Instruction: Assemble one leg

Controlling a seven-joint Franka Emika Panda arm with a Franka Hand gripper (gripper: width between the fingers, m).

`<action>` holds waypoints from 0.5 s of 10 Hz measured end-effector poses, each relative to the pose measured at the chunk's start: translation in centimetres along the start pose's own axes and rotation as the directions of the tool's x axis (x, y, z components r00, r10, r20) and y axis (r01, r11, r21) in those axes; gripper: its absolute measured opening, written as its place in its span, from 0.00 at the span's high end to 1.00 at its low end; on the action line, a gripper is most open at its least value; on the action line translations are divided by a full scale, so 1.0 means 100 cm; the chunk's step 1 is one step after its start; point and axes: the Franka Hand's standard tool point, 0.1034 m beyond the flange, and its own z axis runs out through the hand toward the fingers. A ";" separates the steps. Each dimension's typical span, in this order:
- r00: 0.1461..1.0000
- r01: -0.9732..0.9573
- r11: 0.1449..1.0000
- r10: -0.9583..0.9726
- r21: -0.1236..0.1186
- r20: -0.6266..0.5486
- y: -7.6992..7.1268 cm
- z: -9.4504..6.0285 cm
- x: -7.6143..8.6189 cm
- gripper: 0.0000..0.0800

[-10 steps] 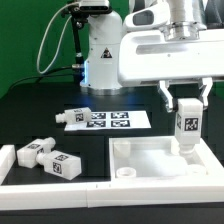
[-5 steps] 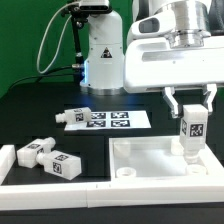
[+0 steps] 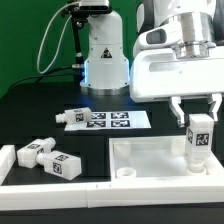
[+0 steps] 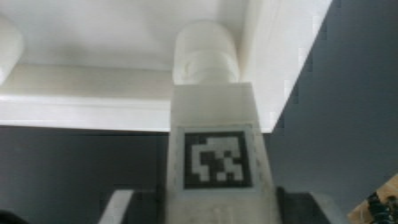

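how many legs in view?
4 legs: one in the jaws at the panel, two at the exterior view's left, one by the marker board. Others may be hidden.

So the arm [image 3: 178,60] sits over the right side of the white tray. Its end effector [image 3: 199,118] points down at a slant, clamped on the leg [image 3: 200,140].

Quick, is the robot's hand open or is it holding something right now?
Gripper: closed on the leg, holding it upright at the white tray panel.
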 end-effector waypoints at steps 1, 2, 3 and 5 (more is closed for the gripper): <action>1.000 0.001 1.000 -0.001 0.001 -0.005 -0.001 0.001 0.002 0.64; 1.000 0.003 1.000 -0.003 -0.001 -0.006 -0.001 0.004 0.000 0.64; 1.000 0.007 1.000 -0.007 -0.004 0.001 0.000 0.008 -0.004 0.64; 1.000 0.013 1.000 -0.013 -0.008 -0.027 0.003 0.012 -0.005 0.64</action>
